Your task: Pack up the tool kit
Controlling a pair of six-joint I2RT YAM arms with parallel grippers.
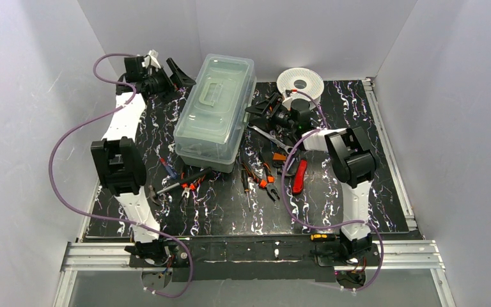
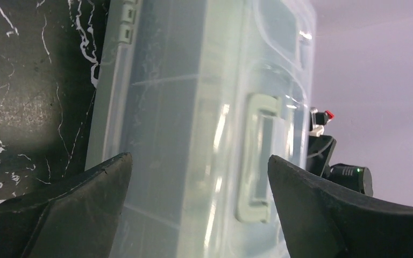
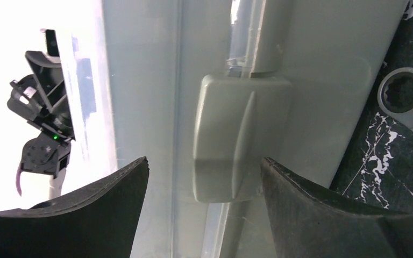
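Note:
The toolbox [image 1: 214,109] stands at the back middle of the mat with its translucent lid shut and its sage-green handle [image 1: 211,89] on top. My left gripper [image 1: 180,77] is open and empty, just off the box's far left side. In the left wrist view the box wall [image 2: 183,107] and handle [image 2: 258,161] fill the space ahead of that gripper [image 2: 199,166]. My right gripper [image 1: 256,107] is open against the box's right side. Its wrist view shows that gripper [image 3: 204,164] straddling a green latch [image 3: 236,140], with no contact visible.
Loose tools lie in front of the box: orange-handled pliers [image 1: 265,176], a red knife [image 1: 299,176], a hammer [image 1: 182,184], screwdrivers [image 1: 166,167] and a wrench [image 1: 270,137], whose ring end shows in the right wrist view [image 3: 406,94]. A white perforated spool [image 1: 300,82] stands behind my right gripper.

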